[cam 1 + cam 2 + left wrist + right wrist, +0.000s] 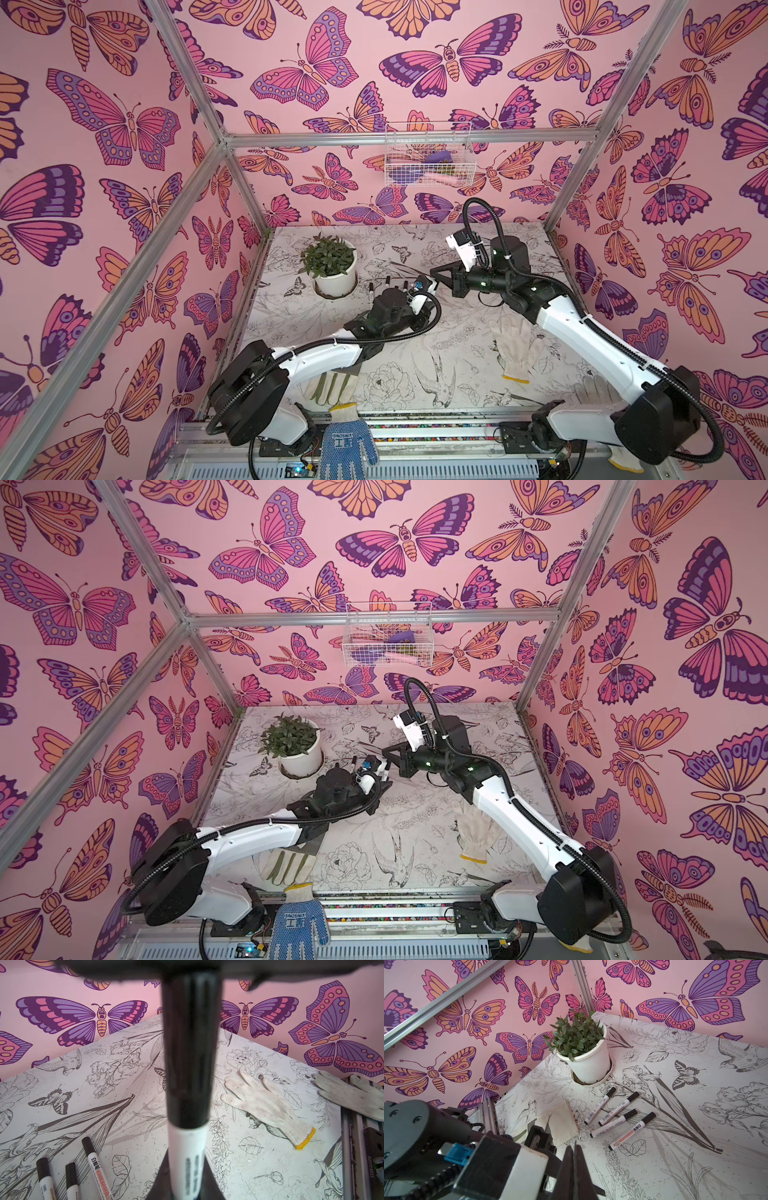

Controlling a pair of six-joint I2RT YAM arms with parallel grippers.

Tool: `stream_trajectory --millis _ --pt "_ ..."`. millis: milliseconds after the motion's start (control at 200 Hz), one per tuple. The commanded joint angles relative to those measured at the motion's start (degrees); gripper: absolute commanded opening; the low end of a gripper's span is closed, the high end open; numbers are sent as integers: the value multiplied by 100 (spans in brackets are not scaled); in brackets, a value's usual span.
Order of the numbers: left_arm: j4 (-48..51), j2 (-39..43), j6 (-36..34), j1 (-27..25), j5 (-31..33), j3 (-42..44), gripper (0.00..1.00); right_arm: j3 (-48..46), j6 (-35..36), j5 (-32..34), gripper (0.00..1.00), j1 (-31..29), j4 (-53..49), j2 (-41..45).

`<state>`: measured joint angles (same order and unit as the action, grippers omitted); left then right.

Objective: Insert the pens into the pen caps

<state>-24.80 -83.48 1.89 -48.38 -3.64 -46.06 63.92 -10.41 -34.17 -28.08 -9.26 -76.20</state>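
Gripping white pen (186,1153) with left claw (185,1185) at lower centre of frame, black cap (189,1053) seated on it, pointing up-frame. Pressing right claw (574,1147) fully together at lower centre, holding nothing. Noting four capped pens (616,1110) lying on table (695,1136) beyond, below the plant pot (589,1066).

Walls (104,232): I see pink, purple-orange butterflies.
Table (457,353): white, black floral line-drawings.
Pens (618,1109): white; caps (634,1095) black.
Pot (589,1070): white; leaves (577,1034) green.
Glove (347,444), lower centre: blue, dotted.

floral-print table (457,353), four capped pens (613,1123) near a potted plant (334,276), white knit glove (513,345), green-striped glove (328,386)
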Motion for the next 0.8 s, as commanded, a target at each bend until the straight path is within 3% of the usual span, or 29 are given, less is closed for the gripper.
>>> stream_trajectory --millis 0,205,351,516,631,796 --pt "-2862 418 -225 -31 15 -974 0 -620 237 -416 0 -299 -2611 -670" --pt "-2833 419 -273 -66 120 -924 0 -452 326 -374 0 -303 -2850 -870" --pt "-2571 493 -232 -108 55 -682 0 -191 132 -144 0 -207 -2484 -525" --pt "-2425 664 -126 -187 -374 -214 0 80 -206 -238 0 31 -2013 -220" --pt "-2287 705 137 -198 -851 -33 0 229 -278 -713 0 74 -1828 -203" --pt "-2205 560 538 -207 -1395 191 0 494 -503 -683 0 92 -1363 -101"
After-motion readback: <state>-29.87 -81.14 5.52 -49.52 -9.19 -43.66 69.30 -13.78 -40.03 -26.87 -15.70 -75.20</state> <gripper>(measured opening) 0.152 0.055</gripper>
